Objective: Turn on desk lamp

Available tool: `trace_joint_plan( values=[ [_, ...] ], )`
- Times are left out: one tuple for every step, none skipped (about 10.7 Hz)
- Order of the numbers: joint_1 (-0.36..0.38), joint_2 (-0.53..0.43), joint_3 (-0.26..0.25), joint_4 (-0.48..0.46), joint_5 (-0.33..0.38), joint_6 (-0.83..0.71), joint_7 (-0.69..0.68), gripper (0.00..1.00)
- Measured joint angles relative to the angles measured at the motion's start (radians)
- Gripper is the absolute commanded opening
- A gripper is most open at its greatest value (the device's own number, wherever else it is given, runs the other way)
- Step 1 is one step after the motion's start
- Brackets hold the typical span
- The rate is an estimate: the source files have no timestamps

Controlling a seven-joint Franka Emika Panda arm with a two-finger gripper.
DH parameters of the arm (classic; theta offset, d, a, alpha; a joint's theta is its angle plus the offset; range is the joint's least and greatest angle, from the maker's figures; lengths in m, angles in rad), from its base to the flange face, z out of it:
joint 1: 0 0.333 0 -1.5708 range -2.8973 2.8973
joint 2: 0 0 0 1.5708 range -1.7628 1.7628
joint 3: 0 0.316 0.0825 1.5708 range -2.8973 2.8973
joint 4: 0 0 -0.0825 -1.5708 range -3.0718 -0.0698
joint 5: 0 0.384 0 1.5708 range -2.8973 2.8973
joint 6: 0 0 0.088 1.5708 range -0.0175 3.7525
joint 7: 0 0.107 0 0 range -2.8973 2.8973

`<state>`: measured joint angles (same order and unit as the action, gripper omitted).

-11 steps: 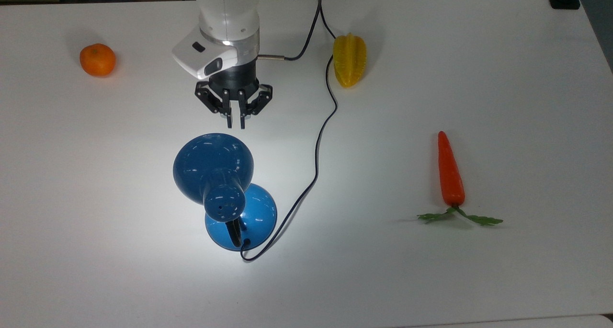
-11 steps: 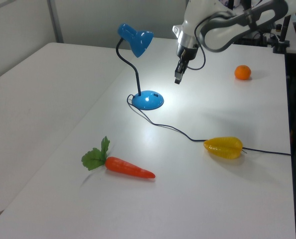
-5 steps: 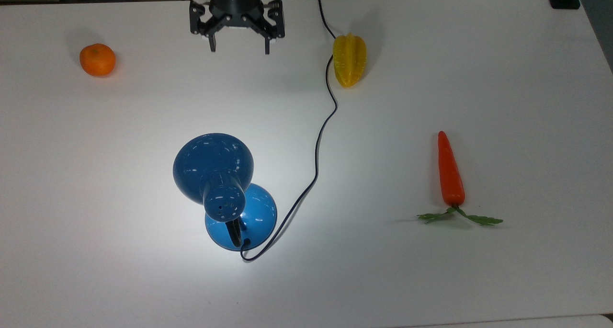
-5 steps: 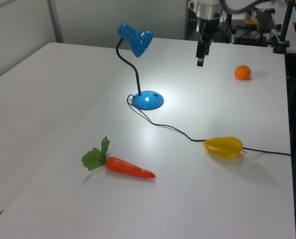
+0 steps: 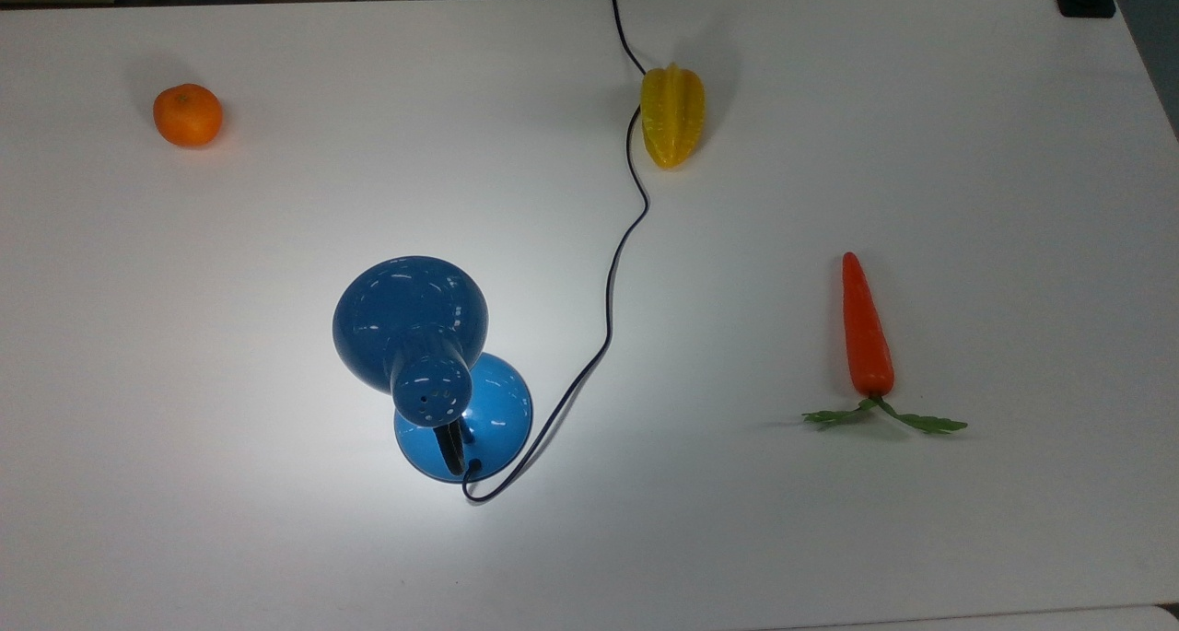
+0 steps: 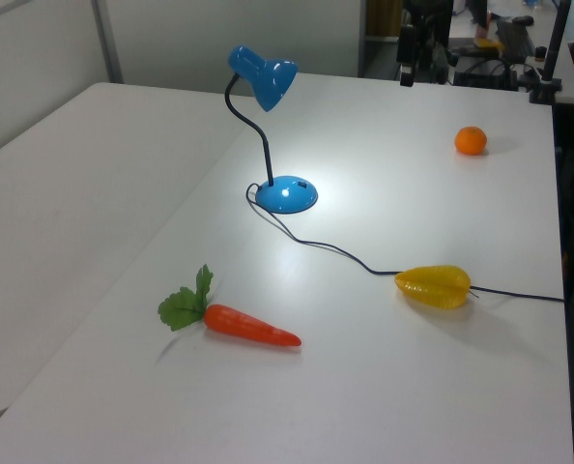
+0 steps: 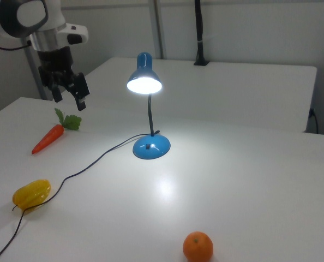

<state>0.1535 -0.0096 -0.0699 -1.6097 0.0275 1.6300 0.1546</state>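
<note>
Desk lamp [image 7: 146, 112] lit, bench [image 5: 921, 106] centre, top view 7 o'clock; task looks done. Claw [image 7: 67, 94] released, raised, right view 10 o'clock. Risk: cord [image 5: 615, 272] snagged, tipping lamp

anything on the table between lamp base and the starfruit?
Just the lamp's black cord, snaking from the desk lamp base past the starfruit in the top view; otherwise bare table.

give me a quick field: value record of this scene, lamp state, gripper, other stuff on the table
lamp: desk lamp lit, bright pool on the white table
lamp pose: upright, shade over its round base
cord: runs from the base past the yellow starfruit
gripper: gripper open, raised, holding nothing
other items: orange, carrot with green leaves
contact: gripper apart from the lamp
</note>
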Motion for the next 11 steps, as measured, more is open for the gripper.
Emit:
trace_joint_plan(
  values=[
    [0.000, -0.001, 0.002, 0.018, 0.016, -0.018, 0.011, 1.00],
    [0.000, -0.004, 0.004, 0.031, 0.036, -0.024, 0.012, 1.00],
    [0.000, -0.007, 0.004, 0.036, 0.050, -0.024, 0.010, 1.00],
    [0.001, -0.009, 0.004, 0.038, 0.056, -0.024, -0.020, 1.00],
    [0.001, -0.010, 0.004, 0.038, 0.056, -0.021, -0.064, 1.00],
    [0.001, -0.009, 0.004, 0.037, 0.056, -0.002, -0.106, 1.00],
    [0.000, -0.006, 0.004, 0.036, 0.056, 0.021, -0.146, 1.00],
    [0.000, -0.003, 0.004, 0.035, 0.056, 0.041, -0.176, 1.00],
    [-0.001, -0.001, 0.004, 0.035, 0.055, 0.049, -0.191, 1.00],
    [-0.002, 0.000, 0.004, 0.034, 0.050, 0.049, -0.193, 1.00],
    [-0.004, 0.000, 0.004, 0.035, 0.028, 0.050, -0.197, 1.00]
  ],
)
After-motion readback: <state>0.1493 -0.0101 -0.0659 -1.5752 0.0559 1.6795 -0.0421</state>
